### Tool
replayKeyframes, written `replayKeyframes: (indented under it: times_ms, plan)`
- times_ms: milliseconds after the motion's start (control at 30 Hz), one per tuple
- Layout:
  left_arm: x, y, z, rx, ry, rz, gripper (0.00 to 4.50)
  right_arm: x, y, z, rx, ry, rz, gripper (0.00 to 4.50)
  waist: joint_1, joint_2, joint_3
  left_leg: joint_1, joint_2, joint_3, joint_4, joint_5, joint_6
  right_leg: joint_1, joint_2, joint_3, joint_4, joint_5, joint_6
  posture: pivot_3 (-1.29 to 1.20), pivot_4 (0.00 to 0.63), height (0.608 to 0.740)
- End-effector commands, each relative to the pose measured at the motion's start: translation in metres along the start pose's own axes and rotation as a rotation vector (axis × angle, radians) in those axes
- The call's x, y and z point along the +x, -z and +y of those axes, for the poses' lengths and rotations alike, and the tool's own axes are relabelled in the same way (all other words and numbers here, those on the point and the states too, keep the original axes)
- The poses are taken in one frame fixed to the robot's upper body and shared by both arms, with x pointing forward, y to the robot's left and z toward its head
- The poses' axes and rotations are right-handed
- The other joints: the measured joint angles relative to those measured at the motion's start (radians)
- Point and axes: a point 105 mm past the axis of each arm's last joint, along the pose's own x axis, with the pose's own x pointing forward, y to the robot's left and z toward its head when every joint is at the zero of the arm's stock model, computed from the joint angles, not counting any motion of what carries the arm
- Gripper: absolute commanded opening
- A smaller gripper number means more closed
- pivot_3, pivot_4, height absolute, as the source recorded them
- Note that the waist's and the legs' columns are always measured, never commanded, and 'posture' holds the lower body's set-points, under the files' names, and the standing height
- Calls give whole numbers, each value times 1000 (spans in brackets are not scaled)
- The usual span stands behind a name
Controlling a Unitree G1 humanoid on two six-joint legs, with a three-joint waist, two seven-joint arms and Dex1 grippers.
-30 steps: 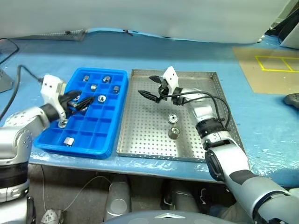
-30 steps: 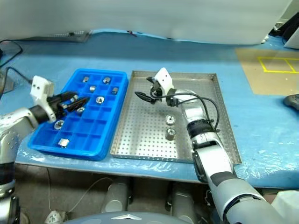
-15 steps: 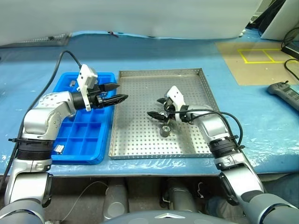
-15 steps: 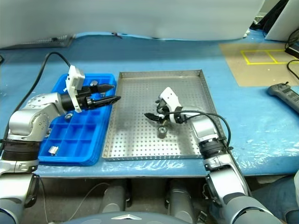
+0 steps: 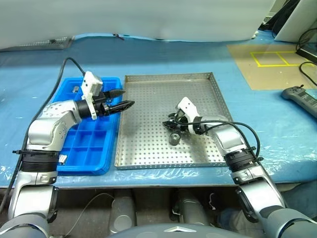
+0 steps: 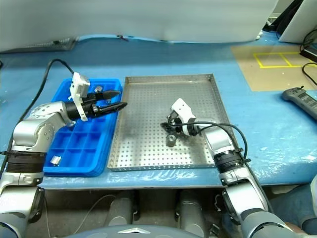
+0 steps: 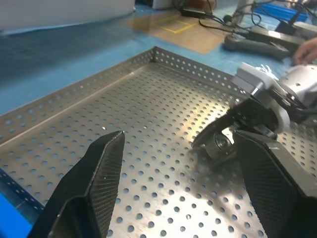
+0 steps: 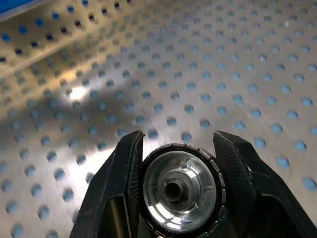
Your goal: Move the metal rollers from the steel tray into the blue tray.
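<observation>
While the right gripper [image 6: 170, 125] sat low over the steel tray [image 6: 148, 94], its two fingers stood against either side of a metal roller [image 8: 179, 191], narrowed to the roller's width. In the right wrist view the roller lay squarely between the jaws, neither ahead of them nor off to one side, with its round centre hole facing back along the fingers, so its axis ran along the gripper and not across the gap. The fingers [image 8: 124, 178] met its knurled rim on opposite sides; whether it was already off the perforated floor I could not tell. A second roller [image 6: 171, 141] stood on end just beside and below the right jaws, untouched. The left gripper [image 5: 120, 99] hung with its jaws apart and empty at the edge where the blue tray [image 5: 94, 148] meets the steel one, well apart from both rollers, so the right arm was much the nearer. Several rollers already lay in the blue tray's compartments.
</observation>
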Motion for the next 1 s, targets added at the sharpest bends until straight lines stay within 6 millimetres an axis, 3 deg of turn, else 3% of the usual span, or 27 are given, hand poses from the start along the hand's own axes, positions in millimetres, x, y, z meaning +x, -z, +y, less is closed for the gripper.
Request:
replayKeyframes:
  times_ms: [33, 167, 367, 500, 733, 1000]
  plan:
    - [-18, -28, 35, 71, -235, -117, 3682, 6, -51, 8, -17, -59, -185, 1822, -1, 0, 0, 0, 0, 0, 0, 0, 0, 0, 0, 0, 0, 0, 0, 102, 150, 740]
    - [-41, -41, 60, 94, -462, -187, 3682, 31, -72, 26, -57, -137, -213, 1822, 3, 0, 0, 0, 0, 0, 0, 0, 0, 0, 0, 0, 0, 0, 0, 160, 150, 740]
    - [-82, -39, 64, 117, -682, -187, 3682, 74, -111, 54, -110, -206, -266, 1822, 24, 0, 0, -2, 0, -5, -1, 0, 0, -2, 0, -1, -1, -1, -2, 326, 150, 740]
    - [-111, -36, 63, 138, -806, -173, 3682, 94, -127, 76, -132, -267, -286, 1822, 51, 0, 0, -5, 1, -11, -4, 0, 0, -3, -1, -6, 0, -3, -5, 393, 150, 740]
    - [-175, -44, 75, 180, -1101, -180, 3682, 125, -126, 137, -224, -432, -219, 1822, 94, 0, 0, -7, 1, -20, -4, 0, -1, -1, -1, -11, 0, -4, -6, 445, 150, 740]
    - [-190, -43, 69, 185, -1164, -175, 3682, 141, -120, 185, -236, -520, -179, 1822, 138, -1, 0, -7, 1, -23, -4, 0, -2, -1, -1, -12, 1, -4, -6, 515, 150, 740]
